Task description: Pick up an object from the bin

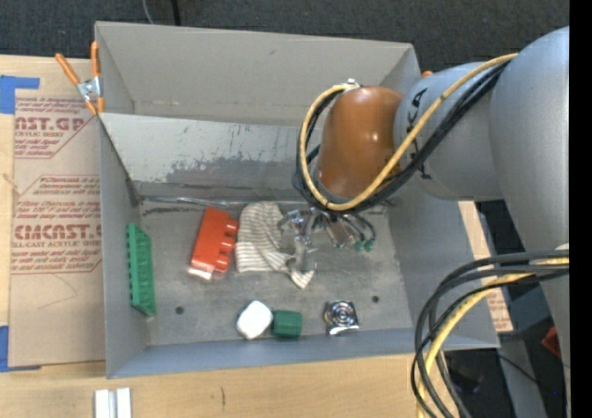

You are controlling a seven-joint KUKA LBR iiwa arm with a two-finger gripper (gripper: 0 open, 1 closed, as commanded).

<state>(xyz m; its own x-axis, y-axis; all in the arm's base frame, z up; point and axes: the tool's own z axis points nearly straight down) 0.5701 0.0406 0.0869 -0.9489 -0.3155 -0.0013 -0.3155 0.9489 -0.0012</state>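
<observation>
Cloth (260,237) crumpled in the middle of the bin (250,74) has my end effector (303,246) at its right edge, where folds should pinch easily; clenched or released, I cannot tell.

Carrier: grey metal bin (199,310)
Left: green toothed plastic strip (141,268) along the wall
Middle: orange-red plastic block (213,242), crumpled beige striped cloth (260,237) just right
Near: white rounded lump (253,320) touching small dark green block (287,325); shiny round metal piece (340,315) right

orange block (213,242) | beige ribbed cloth (262,236) | green strip (141,270) | white lump (253,320) | silver cap (341,315)
</observation>
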